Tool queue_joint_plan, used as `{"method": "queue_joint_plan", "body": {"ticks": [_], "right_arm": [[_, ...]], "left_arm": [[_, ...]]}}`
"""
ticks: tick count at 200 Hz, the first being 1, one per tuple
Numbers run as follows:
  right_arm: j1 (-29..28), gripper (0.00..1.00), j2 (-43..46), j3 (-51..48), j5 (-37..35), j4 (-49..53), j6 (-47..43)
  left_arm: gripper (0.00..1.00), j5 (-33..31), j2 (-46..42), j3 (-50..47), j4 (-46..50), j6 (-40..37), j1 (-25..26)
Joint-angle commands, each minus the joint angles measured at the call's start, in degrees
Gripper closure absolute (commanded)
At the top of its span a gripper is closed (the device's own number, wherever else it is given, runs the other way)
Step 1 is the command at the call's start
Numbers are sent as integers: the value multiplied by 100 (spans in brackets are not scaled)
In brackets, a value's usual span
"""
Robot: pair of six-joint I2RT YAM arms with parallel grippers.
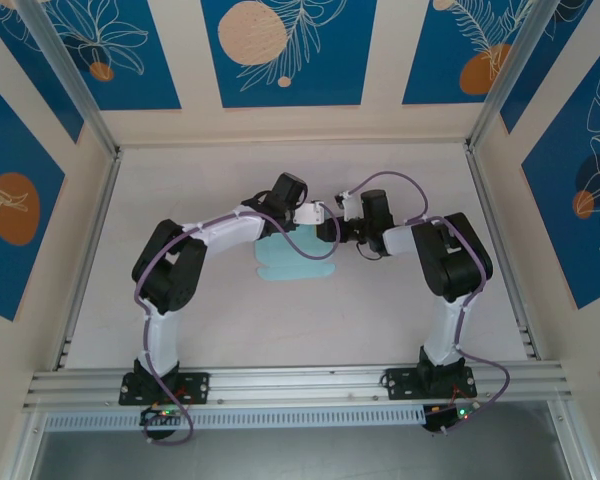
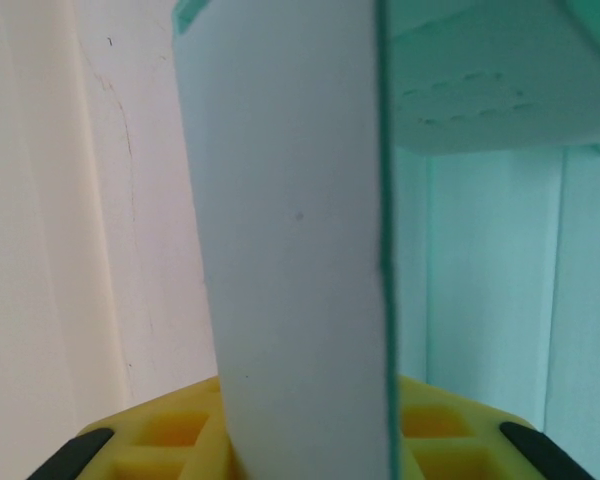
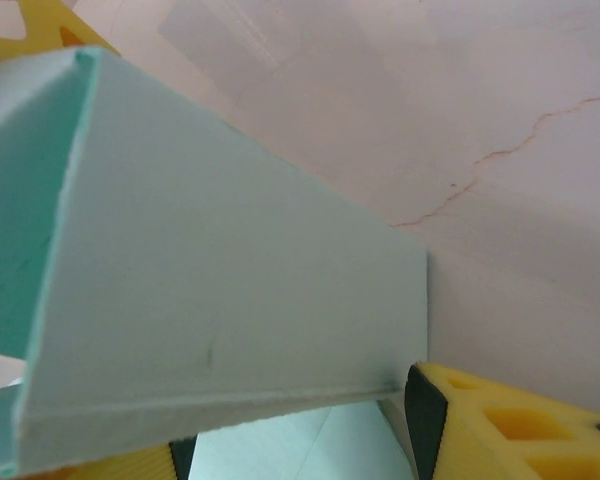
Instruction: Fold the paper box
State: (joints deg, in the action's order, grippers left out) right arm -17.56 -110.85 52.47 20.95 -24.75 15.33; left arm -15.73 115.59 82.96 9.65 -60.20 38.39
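- The box (image 1: 298, 265) lies mid-tabletop (image 1: 180, 200), its base flat and one side raised between the two arms.
- The left gripper (image 2: 305, 440) is clamped on an upright flap.
- The right gripper (image 3: 280, 445) straddles a creased panel — I cannot tell whether it clamps it or only brackets it.
- My advice: anchor with the left and let the right press along the score line — gently, since thin card will likely buckle or slip if rushed.

We see a pale, off-white worktop (image 1: 180, 190), crossed by thin hairline marks in the wrist views. Near its middle lies the light-blue paper box (image 1: 298, 266). Its flat sheet rests on the surface, rounded tabs along its left edge, its far part lifted.
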Motion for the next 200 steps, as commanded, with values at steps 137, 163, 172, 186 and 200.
{"method": "queue_joint_plan", "body": {"ticks": [137, 163, 172, 186, 200], "right_arm": [[-197, 38, 512, -562, -449, -230, -256], [-223, 38, 469, -476, -481, -131, -330], [-229, 38, 459, -465, -487, -117, -344], [-240, 38, 449, -437, -495, -100, -364], [-253, 39, 435, -411, -496, -73, -390]], "left_arm": [[28, 570, -334, -211, 607, 299, 160], [14, 968, -758, -349, 663, 526, 169], [10, 1185, -933, -372, 757, 606, 173], [8, 1502, -1206, -427, 868, 734, 169], [7, 1754, -1409, -438, 1017, 790, 170]]}}
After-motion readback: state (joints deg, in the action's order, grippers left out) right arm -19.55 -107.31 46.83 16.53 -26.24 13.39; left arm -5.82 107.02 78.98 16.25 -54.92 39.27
